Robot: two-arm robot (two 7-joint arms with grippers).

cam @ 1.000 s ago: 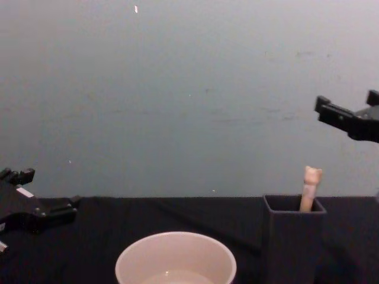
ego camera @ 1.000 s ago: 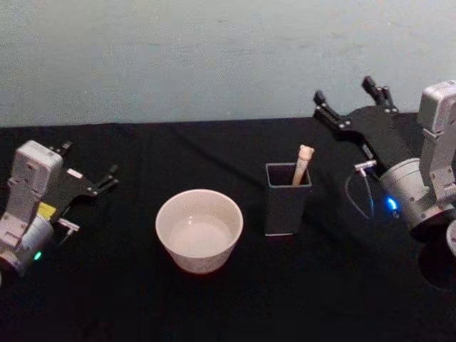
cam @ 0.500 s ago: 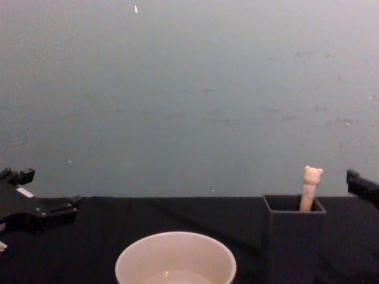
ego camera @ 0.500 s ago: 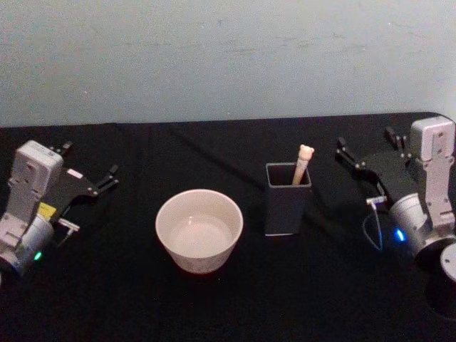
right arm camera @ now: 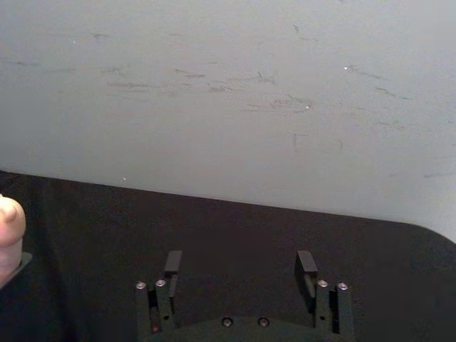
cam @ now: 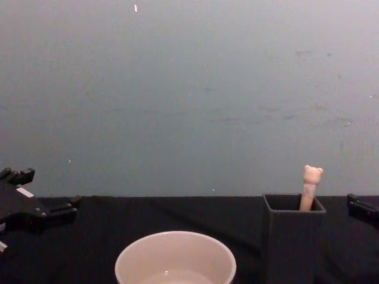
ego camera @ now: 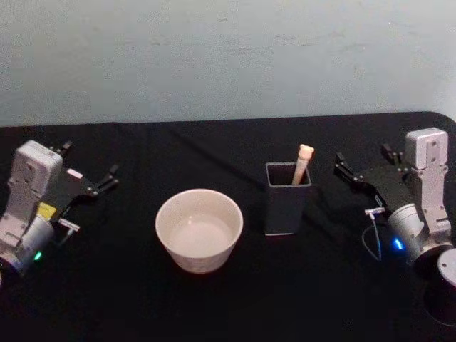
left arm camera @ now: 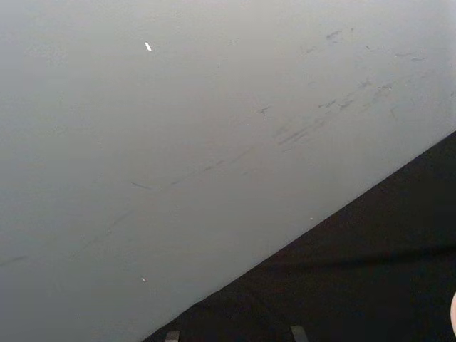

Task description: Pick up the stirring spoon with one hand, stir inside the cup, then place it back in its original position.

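Note:
The stirring spoon (ego camera: 303, 163) stands in a dark grey square holder (ego camera: 286, 199), its cream handle and bear head (cam: 312, 175) sticking out above the rim; its bowl is hidden inside. The wide cream-white cup (ego camera: 199, 229) sits to the left of the holder, also seen low in the chest view as the cup (cam: 175, 259). My right gripper (ego camera: 363, 155) rests open, low over the table to the right of the holder, with nothing between its fingers (right arm camera: 307, 263). At the table's left side, my left gripper (ego camera: 89, 161) sits parked and open, well apart from the cup.
A black cloth covers the table (ego camera: 235, 299). A plain pale wall (cam: 189, 89) rises behind it. The table's rounded right corner (ego camera: 445, 117) lies just behind the right arm.
My right gripper has come down from its raised spot behind the holder and drawn back to the right, low beside the holder. The spoon, cup and left arm have stayed put.

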